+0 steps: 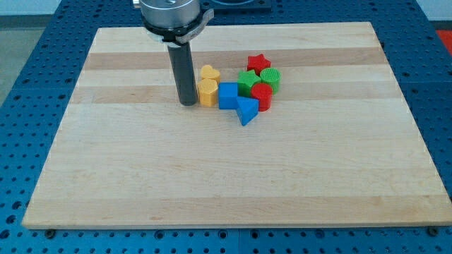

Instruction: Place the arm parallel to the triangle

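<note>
A blue triangle (246, 111) lies near the board's middle, at the lower edge of a tight cluster of blocks. My tip (188, 103) rests on the board at the cluster's left, right beside a yellow hexagon-like block (207, 92); whether they touch I cannot tell. The triangle is to the tip's right, past a blue cube (228, 95). A yellow heart (209, 73) sits just above the yellow block.
The cluster also holds a red star (258, 63), a green star (247, 80), a green cylinder (270, 77) and a red cylinder (262, 96). The wooden board (226, 176) lies on a blue perforated table. The arm's mount (173, 17) hangs above the board's top edge.
</note>
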Action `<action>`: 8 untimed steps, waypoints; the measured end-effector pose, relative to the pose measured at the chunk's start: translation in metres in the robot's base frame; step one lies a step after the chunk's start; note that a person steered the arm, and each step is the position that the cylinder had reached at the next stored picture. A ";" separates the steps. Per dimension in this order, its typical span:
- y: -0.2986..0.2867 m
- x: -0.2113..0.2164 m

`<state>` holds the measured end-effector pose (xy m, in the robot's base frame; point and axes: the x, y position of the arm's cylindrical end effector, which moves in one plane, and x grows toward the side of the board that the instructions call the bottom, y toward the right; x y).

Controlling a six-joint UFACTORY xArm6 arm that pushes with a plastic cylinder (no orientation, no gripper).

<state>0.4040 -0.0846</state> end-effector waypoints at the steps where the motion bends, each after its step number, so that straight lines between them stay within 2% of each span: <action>1: 0.000 0.000; 3: -0.012 0.000; 4: -0.010 0.025; 5: 0.003 0.092; 7: 0.004 0.097; 8: 0.088 0.093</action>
